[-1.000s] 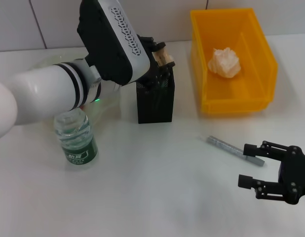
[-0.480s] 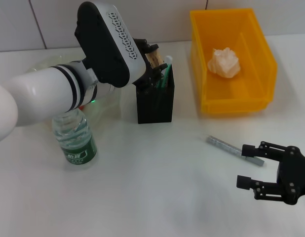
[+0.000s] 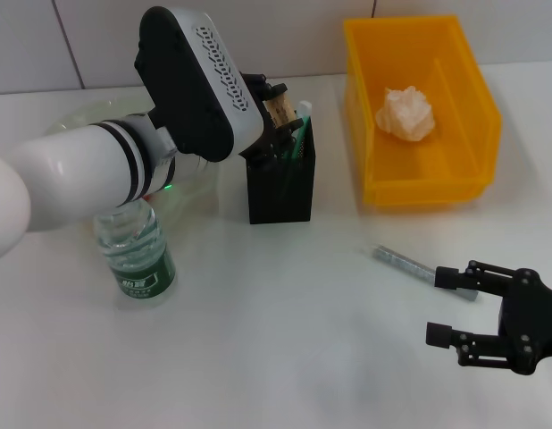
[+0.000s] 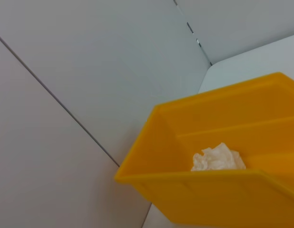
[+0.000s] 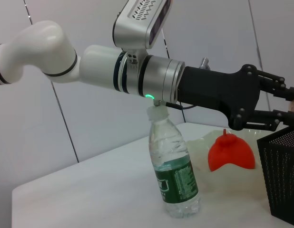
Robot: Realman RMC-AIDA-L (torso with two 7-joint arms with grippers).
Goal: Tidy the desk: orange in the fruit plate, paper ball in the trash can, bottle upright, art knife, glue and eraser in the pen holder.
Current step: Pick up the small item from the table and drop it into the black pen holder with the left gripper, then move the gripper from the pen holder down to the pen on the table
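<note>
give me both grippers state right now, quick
Left gripper: shut on the eraser, above the pen holder.
Right gripper: open, holding nothing, above the desk.

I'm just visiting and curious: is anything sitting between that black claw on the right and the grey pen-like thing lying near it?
Nothing visible does. The right end effector hangs with fingers spread right beside the art knife, with one fingertip overlapping it in view.

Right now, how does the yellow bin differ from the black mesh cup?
The yellow bin is wide, low and solid plastic; the black mesh cup is tall, narrow and see-through. The bin holds a paper ball; the cup has the left fingers above it, gripping a tan block. Both stand upright on the desk.
</note>
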